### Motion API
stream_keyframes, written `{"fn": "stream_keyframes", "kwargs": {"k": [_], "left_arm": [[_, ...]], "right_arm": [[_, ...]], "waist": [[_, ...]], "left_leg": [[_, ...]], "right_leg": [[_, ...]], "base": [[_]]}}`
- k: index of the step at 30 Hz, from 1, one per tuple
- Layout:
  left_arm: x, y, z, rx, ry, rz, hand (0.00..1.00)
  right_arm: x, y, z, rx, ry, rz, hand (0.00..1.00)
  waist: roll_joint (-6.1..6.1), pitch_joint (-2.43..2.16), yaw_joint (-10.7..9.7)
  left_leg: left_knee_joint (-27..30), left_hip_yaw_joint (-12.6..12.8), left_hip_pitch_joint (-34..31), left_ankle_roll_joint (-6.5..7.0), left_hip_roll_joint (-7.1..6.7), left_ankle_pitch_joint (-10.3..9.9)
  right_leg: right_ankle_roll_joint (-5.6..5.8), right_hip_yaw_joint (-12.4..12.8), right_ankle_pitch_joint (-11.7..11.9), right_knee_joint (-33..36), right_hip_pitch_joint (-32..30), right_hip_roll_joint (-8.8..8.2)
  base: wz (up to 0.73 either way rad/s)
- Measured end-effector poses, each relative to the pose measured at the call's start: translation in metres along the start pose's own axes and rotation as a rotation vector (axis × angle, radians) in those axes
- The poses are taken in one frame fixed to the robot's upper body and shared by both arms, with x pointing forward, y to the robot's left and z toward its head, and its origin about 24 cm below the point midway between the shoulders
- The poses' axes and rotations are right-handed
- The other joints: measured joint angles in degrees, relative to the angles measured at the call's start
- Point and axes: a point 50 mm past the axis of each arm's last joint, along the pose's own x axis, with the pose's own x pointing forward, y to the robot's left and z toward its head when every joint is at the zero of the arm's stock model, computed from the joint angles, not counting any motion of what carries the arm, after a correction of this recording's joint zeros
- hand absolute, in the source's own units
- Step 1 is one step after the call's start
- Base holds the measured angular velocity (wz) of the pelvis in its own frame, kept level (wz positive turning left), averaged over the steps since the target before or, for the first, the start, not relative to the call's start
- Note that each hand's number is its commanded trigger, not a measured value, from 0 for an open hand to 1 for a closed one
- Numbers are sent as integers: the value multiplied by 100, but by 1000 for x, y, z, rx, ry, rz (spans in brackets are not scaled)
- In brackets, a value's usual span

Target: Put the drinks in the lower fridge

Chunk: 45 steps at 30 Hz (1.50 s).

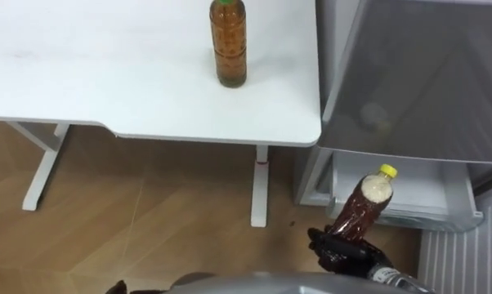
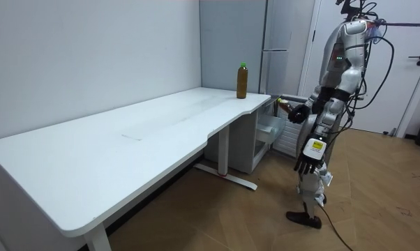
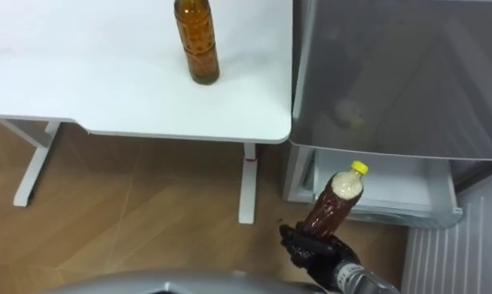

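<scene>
Right hand [image 1: 344, 251] curled round the yellow-capped bottle [image 1: 365, 204], held tilted in front of the open lower fridge drawer [image 1: 409, 192]. Green-capped bottle [image 1: 228, 45] stands upright near the desk's [image 1: 107, 90] fridge-side edge. Left hand [image 2: 305, 166] hangs at the robot's side, fingers loose.

A green-capped bottle [image 1: 228, 45] stands upright on the white table [image 1: 107, 82], near its right edge. Right of the table, the right hand [image 1: 344, 251] grips a tilted yellow-capped bottle [image 1: 365, 202] before the fridge's [image 1: 409, 73] open lower drawer [image 1: 418, 196].
</scene>
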Motion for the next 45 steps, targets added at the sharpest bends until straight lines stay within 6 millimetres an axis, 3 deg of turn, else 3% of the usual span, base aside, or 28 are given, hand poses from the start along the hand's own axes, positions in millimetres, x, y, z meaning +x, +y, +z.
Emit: {"fn": "stream_keyframes", "kwargs": {"k": [10,19,27,38,45], "left_arm": [[0,1,0,54,-10,4,0],[0,1,-1,78,-14,-15,0],[-2,4,-14,209,29,-19,0],[-6,6,-34,242,119,-55,0],[-4,3,-24,293,108,-89,0]], "right_arm": [[2,-4,-3,144,-35,-52,100],[6,9,20,463,-194,13,100],[7,11,22,572,-221,32,100],[7,6,23,751,-252,16,100],[6,2,32,783,-273,-8,100]], "waist": [[-31,-13,13],[-2,-9,18],[23,-5,24],[12,-7,-83],[28,-4,-98]], "left_leg": [[45,52,-84,0,0,0],[31,99,-56,1,-1,1],[23,92,43,-1,-6,-1],[42,-1,10,-1,-26,0],[148,-69,-160,0,-34,1]], "right_leg": [[8,54,-5,-20,-136,-1],[10,111,-7,-10,-108,-5],[21,110,-15,-88,44,1],[30,-36,-27,-126,29,-11],[24,-107,-23,-103,-65,-17]], "base": [[-2],[-3],[1],[6],[4]]}}
